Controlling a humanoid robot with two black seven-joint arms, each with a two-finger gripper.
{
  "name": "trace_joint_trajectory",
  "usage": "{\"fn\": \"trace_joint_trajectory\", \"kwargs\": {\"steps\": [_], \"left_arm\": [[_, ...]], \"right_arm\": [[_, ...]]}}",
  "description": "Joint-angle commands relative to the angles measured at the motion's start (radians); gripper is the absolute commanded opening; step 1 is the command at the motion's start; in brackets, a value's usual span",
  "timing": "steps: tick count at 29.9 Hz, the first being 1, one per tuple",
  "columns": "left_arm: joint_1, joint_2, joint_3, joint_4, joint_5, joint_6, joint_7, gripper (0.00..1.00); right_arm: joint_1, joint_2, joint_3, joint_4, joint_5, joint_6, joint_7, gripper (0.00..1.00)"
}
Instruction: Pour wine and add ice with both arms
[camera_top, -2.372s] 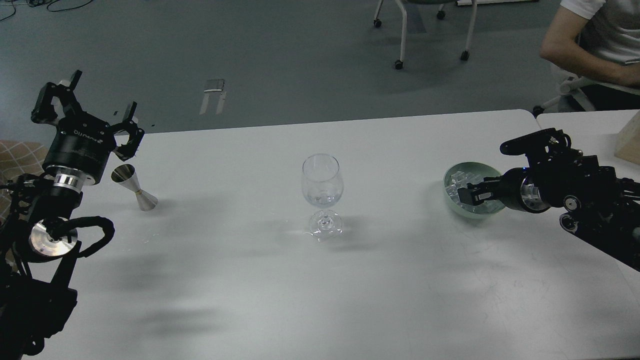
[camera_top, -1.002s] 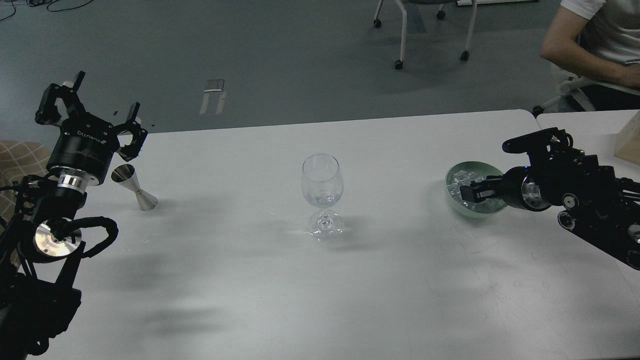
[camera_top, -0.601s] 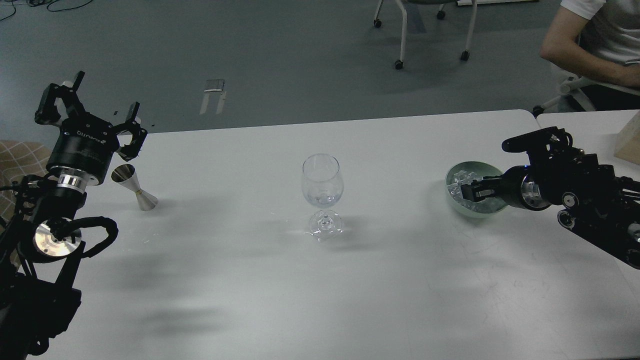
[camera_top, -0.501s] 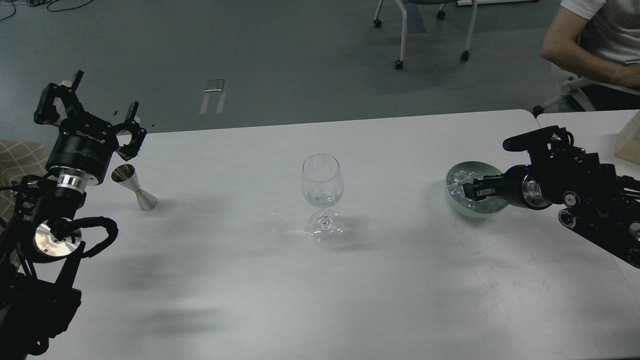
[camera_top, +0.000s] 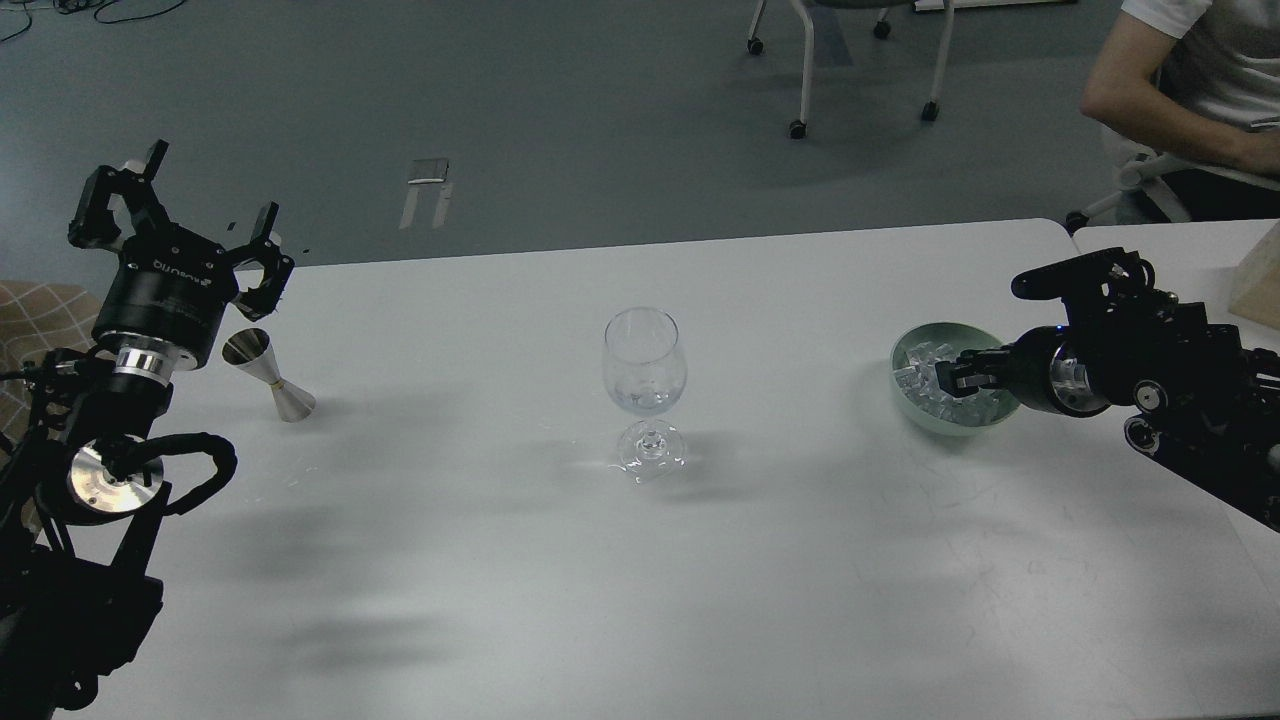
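A clear wine glass (camera_top: 645, 365) stands at the table's middle, empty. A pale green bowl (camera_top: 903, 402) at the right holds ice (camera_top: 917, 381), several small clear cubes. My right gripper (camera_top: 955, 376) reaches into the bowl from the right, among the cubes. Its dark fingers cannot be told apart. My left gripper (camera_top: 185, 220) is open and empty. It is raised at the table's far left, just behind a steel jigger (camera_top: 268, 375) that stands tilted on the table.
A seated person (camera_top: 1190, 80) is at the back right, behind a second table. A wooden box (camera_top: 1262, 285) sits at the right edge. An office chair (camera_top: 850, 60) stands on the floor beyond the white table (camera_top: 500, 520).
My right gripper has drawn back a little to the right inside the bowl. The left arm, the glass and the jigger have hardly moved.
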Motion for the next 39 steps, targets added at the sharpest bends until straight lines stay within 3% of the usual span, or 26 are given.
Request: {"fn": "trace_joint_trajectory", "kwargs": {"steps": [1, 4, 11, 13, 25, 39], "left_arm": [[0.0, 0.0, 0.0, 0.0, 0.0, 0.001, 0.0, 0.98], [0.0, 0.0, 0.0, 0.0, 0.0, 0.001, 0.0, 0.98], [0.0, -0.002, 0.0, 0.0, 0.0, 0.001, 0.0, 0.98], [0.0, -0.002, 0.0, 0.0, 0.002, 0.001, 0.0, 0.98], [0.0, -0.005, 0.001, 0.0, 0.003, 0.001, 0.0, 0.98], [0.001, -0.009, 0.001, 0.0, 0.003, 0.001, 0.0, 0.98]], "right_arm": [[-0.001, -0.007, 0.019, 0.009, 0.0, 0.001, 0.0, 0.0], [-0.001, -0.02, 0.024, 0.031, 0.0, 0.001, 0.0, 0.0], [-0.014, -0.027, 0.024, 0.052, 0.0, 0.0, 0.0, 0.25], [-0.015, -0.027, 0.024, 0.054, 0.002, 0.0, 0.0, 0.39], [-0.026, -0.057, 0.022, 0.09, 0.037, 0.009, 0.0, 0.47], [-0.069, -0.075, 0.027, 0.118, 0.035, 0.003, 0.0, 0.48]]}}
